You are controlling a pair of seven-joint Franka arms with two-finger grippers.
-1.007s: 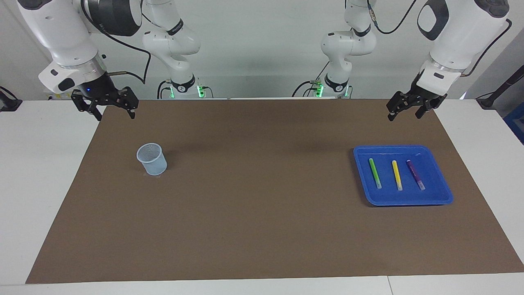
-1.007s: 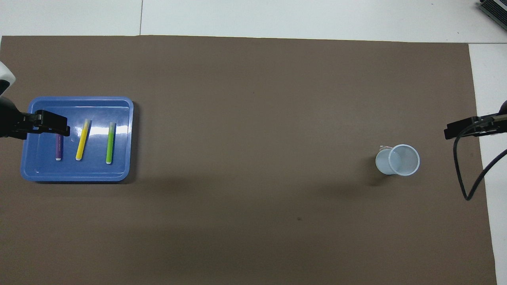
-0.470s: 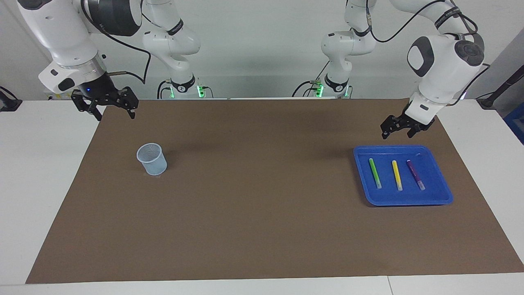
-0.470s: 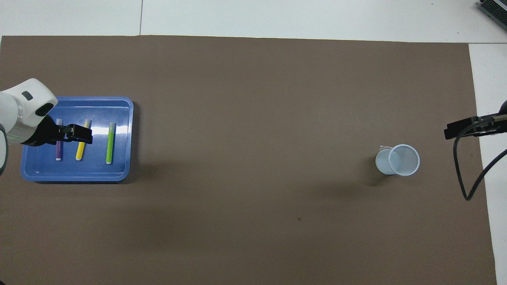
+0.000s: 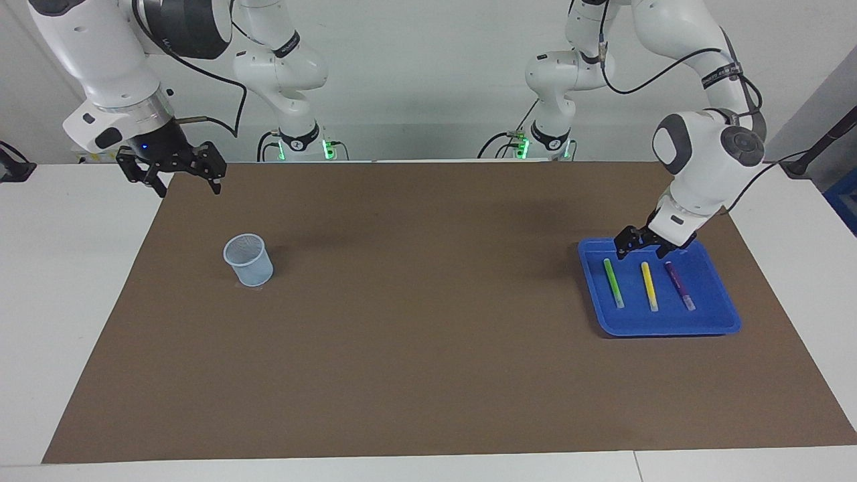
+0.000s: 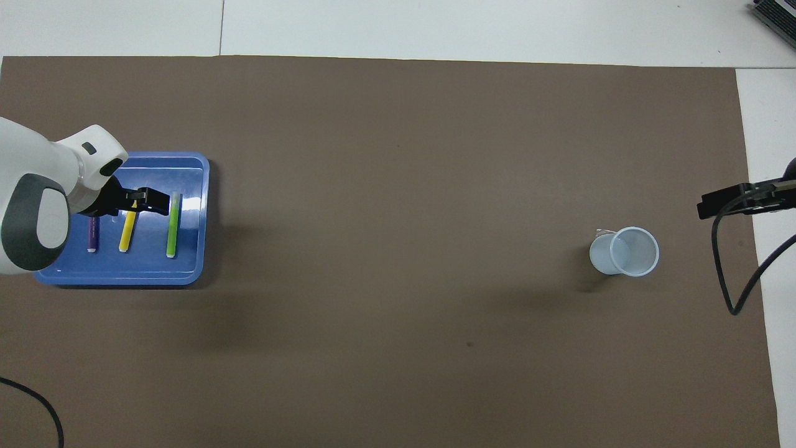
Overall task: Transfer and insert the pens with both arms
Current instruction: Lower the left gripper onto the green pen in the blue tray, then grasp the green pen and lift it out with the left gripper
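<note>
Three pens lie side by side in a blue tray [image 5: 669, 329] at the left arm's end of the table: green [image 5: 613, 282], yellow [image 5: 649, 286] and dark purple [image 5: 679, 286]. They also show in the overhead view: green [image 6: 173, 227], yellow [image 6: 127, 231], purple [image 6: 92, 233]. My left gripper [image 5: 641, 252] is open and empty, low over the middle of the tray, above the ends of the green and yellow pens. It also shows in the overhead view [image 6: 152, 200]. My right gripper [image 5: 181, 175] waits open and empty, raised over the mat's edge.
A pale blue cup [image 5: 248, 260] stands upright on the brown mat [image 5: 428, 348] toward the right arm's end. It also shows in the overhead view [image 6: 625, 251]. A black cable [image 6: 724, 274] hangs from the right arm. A thin black stand [image 5: 827, 137] leans at the table's edge.
My left arm has swung down from higher up, and its gripper now sits low over the tray. The right arm, pens and cup have not moved.
</note>
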